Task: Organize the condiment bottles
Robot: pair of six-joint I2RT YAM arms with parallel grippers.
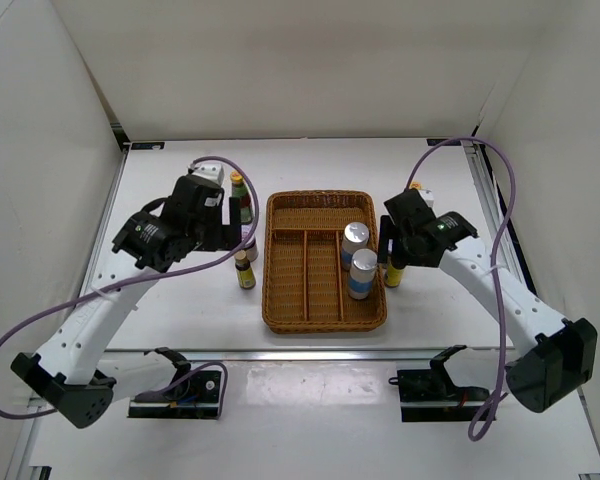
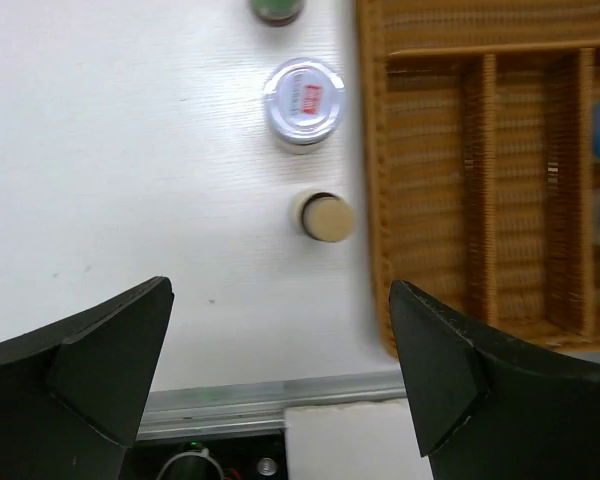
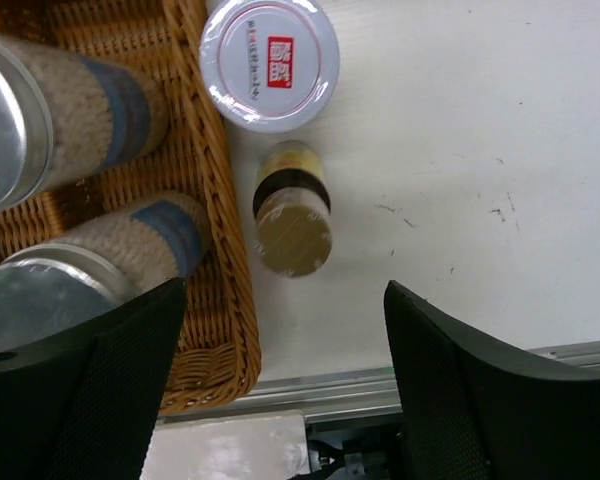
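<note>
While your left gripper [image 2: 280, 292] hangs over the white table [image 2: 120, 140] with its fingers spread wide and nothing between them, three of the condiment bottles stand in a row just outside the left wall of the wicker tray [image 1: 272, 300]. Farthest from you is a tall yellow-capped bottle [image 1: 240, 196], then a white-lidded jar [image 2: 303, 103], then a tiny dark bottle [image 2: 323, 216] nearest you. None of the three touches its neighbour.

Inside the tray, you have two silver-topped cylinders [image 1: 355, 240] [image 1: 363, 273] with blue labels. They stand upright one behind the other in the rightmost lane.

Just past the tray's right wall, a second white-lidded jar [image 3: 270, 62] stands close against the wicker. A second tiny yellow-capped bottle [image 3: 293, 222] sits just nearer you, apart from the rim. Your right gripper [image 3: 285, 290] hovers above that pair, its fingers parted and holding nothing.
</note>
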